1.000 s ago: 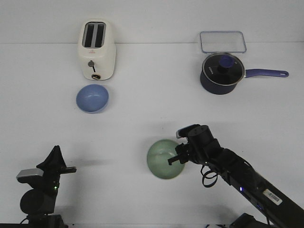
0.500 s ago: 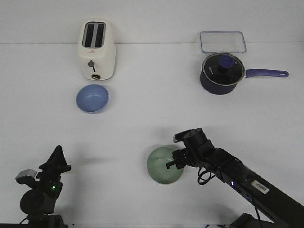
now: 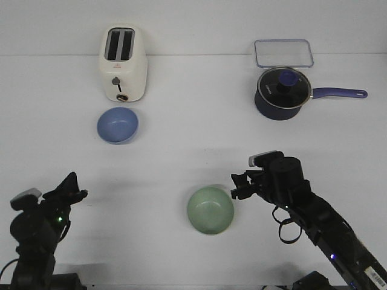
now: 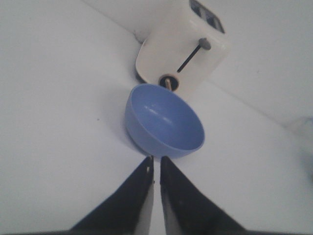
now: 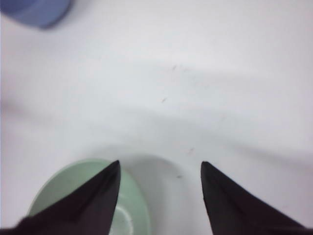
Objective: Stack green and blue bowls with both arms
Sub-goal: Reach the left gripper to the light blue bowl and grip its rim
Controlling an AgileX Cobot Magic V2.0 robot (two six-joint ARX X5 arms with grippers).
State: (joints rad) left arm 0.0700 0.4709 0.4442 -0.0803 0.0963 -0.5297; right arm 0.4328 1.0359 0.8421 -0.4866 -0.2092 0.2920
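The pale green bowl [image 3: 210,209] sits upright on the white table near the front middle; part of it shows in the right wrist view [image 5: 73,191]. The light blue bowl [image 3: 118,125] sits upright in front of the toaster; it fills the middle of the left wrist view [image 4: 164,121]. My right gripper [image 3: 238,186] is open and empty, just right of the green bowl and apart from it [image 5: 160,166]. My left gripper [image 3: 75,192] is at the front left, far from the blue bowl, with its jaws almost together and nothing between them [image 4: 156,159].
A cream toaster [image 3: 123,63] stands at the back left, right behind the blue bowl. A dark navy saucepan [image 3: 283,92] with a glass lid and long handle stands at the back right, with a clear lidded container [image 3: 283,53] behind it.
My right gripper has let go of the green bowl's rim, opened, and drawn back to the right. The green bowl now rests alone on the table. My left arm has shifted slightly left.
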